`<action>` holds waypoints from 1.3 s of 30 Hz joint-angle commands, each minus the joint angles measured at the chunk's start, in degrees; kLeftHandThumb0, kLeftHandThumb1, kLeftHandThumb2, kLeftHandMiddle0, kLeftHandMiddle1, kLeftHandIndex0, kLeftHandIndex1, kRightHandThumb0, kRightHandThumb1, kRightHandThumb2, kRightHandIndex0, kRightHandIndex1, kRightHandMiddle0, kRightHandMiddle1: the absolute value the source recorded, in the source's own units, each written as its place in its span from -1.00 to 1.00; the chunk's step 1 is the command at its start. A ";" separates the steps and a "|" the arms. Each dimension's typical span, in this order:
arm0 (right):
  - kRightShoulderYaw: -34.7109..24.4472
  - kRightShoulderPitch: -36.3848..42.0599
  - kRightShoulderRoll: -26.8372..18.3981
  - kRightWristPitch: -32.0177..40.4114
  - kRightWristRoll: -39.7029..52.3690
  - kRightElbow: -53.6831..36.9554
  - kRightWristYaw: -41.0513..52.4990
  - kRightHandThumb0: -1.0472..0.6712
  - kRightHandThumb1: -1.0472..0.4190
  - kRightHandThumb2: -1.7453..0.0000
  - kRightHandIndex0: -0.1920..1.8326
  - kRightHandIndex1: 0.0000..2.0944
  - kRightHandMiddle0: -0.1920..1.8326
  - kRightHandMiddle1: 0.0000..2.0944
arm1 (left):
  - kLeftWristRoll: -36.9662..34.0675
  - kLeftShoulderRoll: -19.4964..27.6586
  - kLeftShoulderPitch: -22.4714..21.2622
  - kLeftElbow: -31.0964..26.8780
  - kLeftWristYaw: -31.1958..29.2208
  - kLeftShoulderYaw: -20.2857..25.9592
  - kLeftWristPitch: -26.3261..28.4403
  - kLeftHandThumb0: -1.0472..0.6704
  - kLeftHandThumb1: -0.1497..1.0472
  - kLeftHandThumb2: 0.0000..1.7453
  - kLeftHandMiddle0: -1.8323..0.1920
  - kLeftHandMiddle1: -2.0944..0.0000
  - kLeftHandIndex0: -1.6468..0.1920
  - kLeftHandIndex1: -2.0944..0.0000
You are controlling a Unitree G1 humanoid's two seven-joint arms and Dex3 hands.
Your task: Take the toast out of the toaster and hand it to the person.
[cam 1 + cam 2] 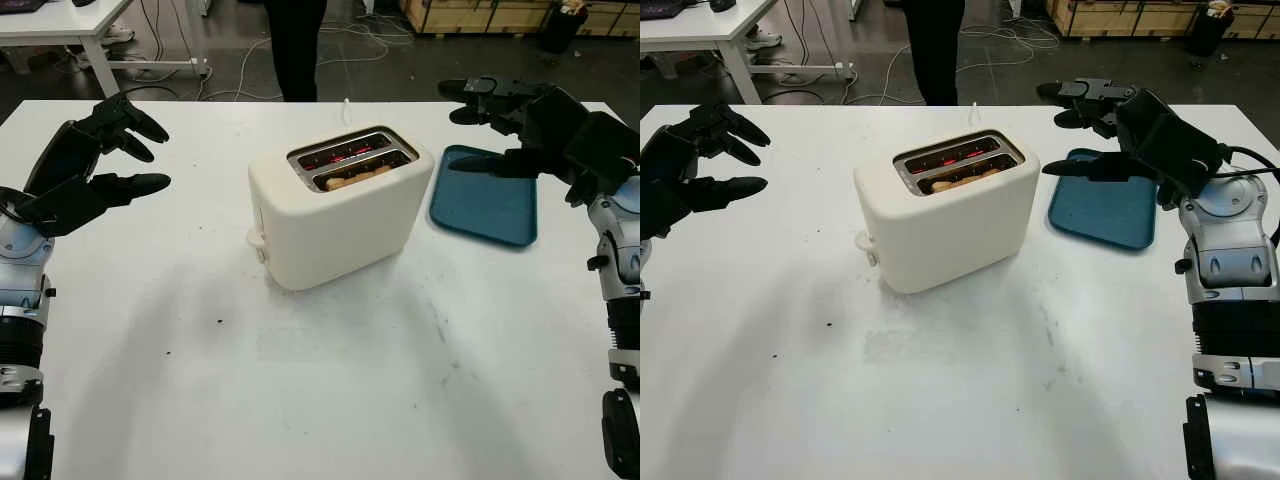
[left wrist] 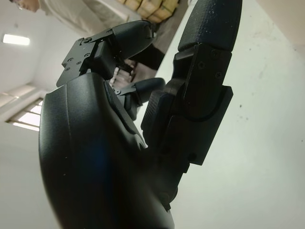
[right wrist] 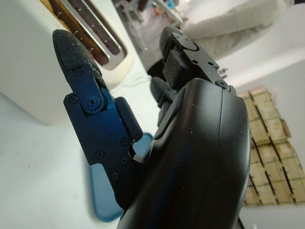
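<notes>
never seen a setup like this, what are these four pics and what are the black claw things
Those are the two hands of a humanoid robot. Two pictures come from cameras in its head, looking down at a white table. The other two sit at its wrists, close to each hand. The left hand is raised over the table's left side, open. The right hand hovers above a blue tray, open too. Between them stands a cream toaster with toast in one slot. A person stands behind the table.

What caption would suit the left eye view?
Both open hands, left hand and right hand, flank a cream toaster holding toast.
</notes>
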 commanded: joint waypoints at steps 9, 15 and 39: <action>-0.26 -0.01 0.20 -0.81 0.29 0.21 0.08 -0.57 -0.52 1.00 -0.80 -0.21 -0.36 -1.00 | -0.20 0.10 0.06 -1.04 0.24 0.24 0.91 -1.00 0.79 -0.86 0.57 -0.45 0.56 -0.36; -0.19 -0.02 0.18 -1.05 0.07 0.37 -0.07 -0.59 -0.53 1.00 -0.80 -0.20 -0.35 -0.99 | 0.04 0.17 0.11 -0.70 0.49 0.29 0.28 -1.00 0.79 -0.84 0.58 -0.46 0.58 -0.36; -0.17 0.15 0.08 -0.36 0.14 -0.36 -0.14 -0.58 -0.55 1.00 -0.80 -0.23 -0.36 -1.00 | -0.62 0.19 0.18 -1.21 -0.13 0.43 1.37 -1.00 0.79 -0.87 0.58 -0.44 0.57 -0.34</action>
